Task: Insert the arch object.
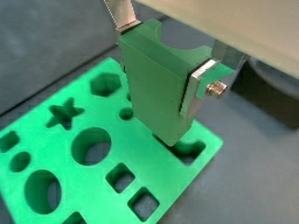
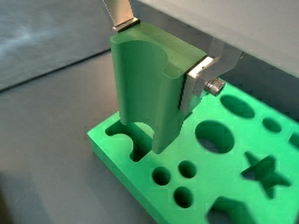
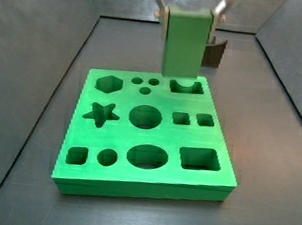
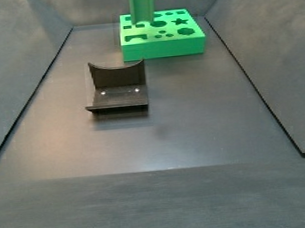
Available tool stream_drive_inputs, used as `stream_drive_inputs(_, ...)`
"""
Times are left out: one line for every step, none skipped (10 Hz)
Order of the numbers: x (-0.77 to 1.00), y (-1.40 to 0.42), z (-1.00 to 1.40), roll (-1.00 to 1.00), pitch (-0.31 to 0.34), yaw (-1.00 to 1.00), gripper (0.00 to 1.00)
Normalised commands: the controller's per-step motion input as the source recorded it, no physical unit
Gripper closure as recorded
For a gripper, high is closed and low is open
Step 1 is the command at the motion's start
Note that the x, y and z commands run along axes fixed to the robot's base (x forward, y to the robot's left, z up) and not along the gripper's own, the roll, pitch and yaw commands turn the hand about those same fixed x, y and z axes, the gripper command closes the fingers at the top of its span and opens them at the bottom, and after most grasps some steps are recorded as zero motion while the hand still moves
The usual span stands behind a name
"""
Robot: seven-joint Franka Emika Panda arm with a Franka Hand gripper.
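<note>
Your gripper [image 1: 163,61] holds the arch [image 1: 158,96], a tall green piece, upright over a corner of the board [image 1: 52,144]. The fingers [image 1: 201,86] pinch it from two opposite sides near its upper end. One silver plate lies flat on a side face, and the other shows at the far top edge.

In a wrist view the piece's top carries a curved notch. Its lower end hangs above the recess [image 1: 187,150] at the board's corner, not in it.

From the opposite wrist view, the gripper [image 2: 158,61] grips the arch [image 2: 146,83] the same way. The bottom of the piece hangs above the notched recess [image 2: 140,147] on the near edge of the board [image 2: 222,179].

In a side view the arch [image 3: 185,42] rises above the back row of the board [image 3: 140,189], over the arch-shaped recess [image 3: 186,86]. The gripper [image 3: 189,2] is cut off at the upper edge. The star, hexagon, round and square recesses lie open.

The farther side view shows the board [image 4: 163,47] at the back of the dark surface [image 4: 160,165], with the arch [image 4: 142,4] held above it. The fixture [image 4: 117,87] stands apart from the board, nearer the camera.
</note>
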Motion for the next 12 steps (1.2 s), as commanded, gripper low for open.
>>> stream_drive_inputs(0.11,0.00,-0.43,0.07,0.000,-0.24,1.00)
stream_drive_inputs(0.03,0.04,-0.27,0.07,0.000,0.00,1.00)
stream_drive_inputs(0.10,0.00,-0.24,0.02,0.000,0.08,1.00)
stream_drive_inputs(0.21,0.00,-0.22,0.07,0.000,0.21,1.00)
stream_drive_inputs(0.27,0.00,-0.23,0.12,0.003,0.27,1.00)
stream_drive_inputs(0.45,0.00,-0.40,0.12,0.047,0.24,1.00)
stream_drive_inputs(0.43,0.01,-0.40,0.16,0.073,0.07,1.00)
stream_drive_inputs(0.18,0.12,-0.38,0.16,0.037,0.00,1.00)
stream_drive_inputs(0.00,0.19,-0.38,0.11,0.033,0.00,1.00)
stream_drive_inputs(-0.05,0.23,-0.47,0.08,0.000,0.00,1.00)
stream_drive_inputs(-0.15,0.20,-0.46,0.05,0.000,-0.01,1.00)
stream_drive_inputs(-0.08,0.15,-0.50,0.06,0.000,-0.01,1.00)
